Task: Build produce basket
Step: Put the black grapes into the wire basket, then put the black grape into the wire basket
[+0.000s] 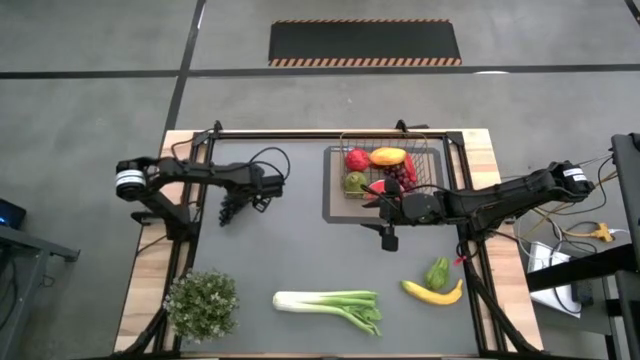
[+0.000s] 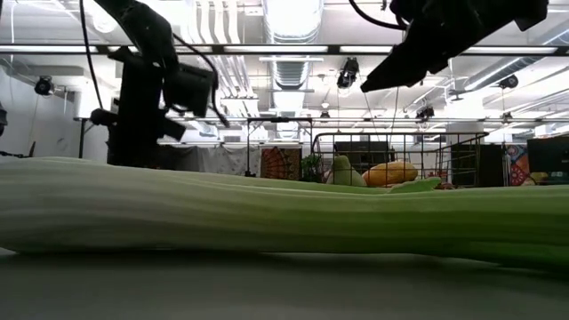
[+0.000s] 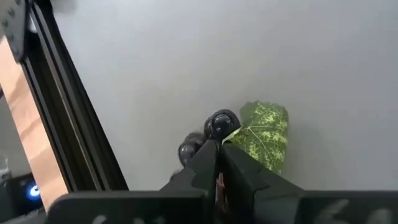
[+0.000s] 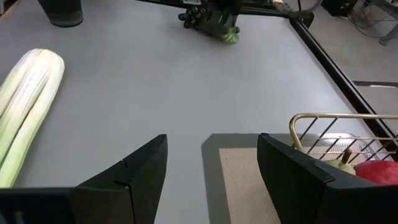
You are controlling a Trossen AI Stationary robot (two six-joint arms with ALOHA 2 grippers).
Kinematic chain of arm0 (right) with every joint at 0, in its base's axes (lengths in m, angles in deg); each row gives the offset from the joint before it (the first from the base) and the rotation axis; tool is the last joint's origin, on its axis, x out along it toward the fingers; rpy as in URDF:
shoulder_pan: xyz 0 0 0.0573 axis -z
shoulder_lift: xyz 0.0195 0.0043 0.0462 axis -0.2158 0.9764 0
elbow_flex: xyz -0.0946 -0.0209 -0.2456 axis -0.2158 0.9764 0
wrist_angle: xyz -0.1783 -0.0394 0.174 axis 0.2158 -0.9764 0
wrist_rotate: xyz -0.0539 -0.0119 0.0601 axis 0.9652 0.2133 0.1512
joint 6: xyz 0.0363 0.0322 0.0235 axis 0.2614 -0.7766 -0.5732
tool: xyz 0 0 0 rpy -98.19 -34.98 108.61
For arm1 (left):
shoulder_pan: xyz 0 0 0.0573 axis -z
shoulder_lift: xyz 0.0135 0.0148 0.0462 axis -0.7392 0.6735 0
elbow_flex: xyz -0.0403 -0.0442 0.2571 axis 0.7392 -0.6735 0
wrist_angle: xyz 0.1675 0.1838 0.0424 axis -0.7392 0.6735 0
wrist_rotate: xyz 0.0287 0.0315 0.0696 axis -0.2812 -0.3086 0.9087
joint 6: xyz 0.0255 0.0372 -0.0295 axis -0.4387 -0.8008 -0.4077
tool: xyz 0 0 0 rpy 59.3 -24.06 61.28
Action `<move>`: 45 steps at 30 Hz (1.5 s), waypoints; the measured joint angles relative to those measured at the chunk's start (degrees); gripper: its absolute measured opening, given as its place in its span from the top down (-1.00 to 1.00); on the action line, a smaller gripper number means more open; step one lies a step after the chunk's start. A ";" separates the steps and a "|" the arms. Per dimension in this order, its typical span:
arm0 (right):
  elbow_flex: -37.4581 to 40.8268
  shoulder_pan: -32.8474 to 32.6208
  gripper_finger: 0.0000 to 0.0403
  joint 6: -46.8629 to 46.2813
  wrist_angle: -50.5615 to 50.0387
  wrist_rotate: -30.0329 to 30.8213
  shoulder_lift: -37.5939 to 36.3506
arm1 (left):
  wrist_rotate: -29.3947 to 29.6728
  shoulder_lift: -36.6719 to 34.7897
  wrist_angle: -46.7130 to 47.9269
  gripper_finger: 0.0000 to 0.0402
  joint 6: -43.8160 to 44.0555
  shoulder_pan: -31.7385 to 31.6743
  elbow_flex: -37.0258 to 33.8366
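- The step in hand, as I judged it, was collecting the grapes [image 1: 229,210]: my left pincer [image 3: 217,163] was pinched shut on the bunch near the table's [image 1: 300,250] left edge, about halfway along it.
- In the left wrist view my fingers were closed together over the dark berries, with the green leaf [image 3: 261,132] sticking out just past them; I could not tell whether the bunch had left the surface.
- The basket [image 1: 392,168] sat on a mat [image 1: 334,205] at the far edge, right of the middle, with its long axis along that edge.
- It already held a red piece, an orange mango [image 1: 388,156], a green fruit and more red.
- My right pincer [image 4: 211,163] hovered just beside the basket's near left corner, fingers spread wide and empty, pointing toward the table's left edge.
- The next move, to my mind, called for a clean lift of the grapes, a carry across the table toward the far right, and a release above the open top, clear of my right arm, which lay along the basket's near side.
- The leek [image 1: 330,305] lay near the front edge, its long axis along that edge, white end toward the left corner and green leaves toward the right.
- The banana [image 1: 432,293] and green pepper [image 1: 438,272] waited near the front right corner, touching or nearly so.
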 joint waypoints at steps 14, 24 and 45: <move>2.21 0.02 -0.16 -0.64 4.17 0.01 0.02 | 5.42 -15.41 -14.49 1.00 -7.12 7.13 0.00; 2.86 0.13 -0.26 -2.74 9.38 -0.26 0.02 | 4.88 -21.92 -34.39 1.00 -20.21 12.08 -1.59; 2.77 0.11 -0.29 0.07 13.31 -0.26 3.74 | -7.57 -3.18 -43.62 0.54 -53.88 13.43 -1.46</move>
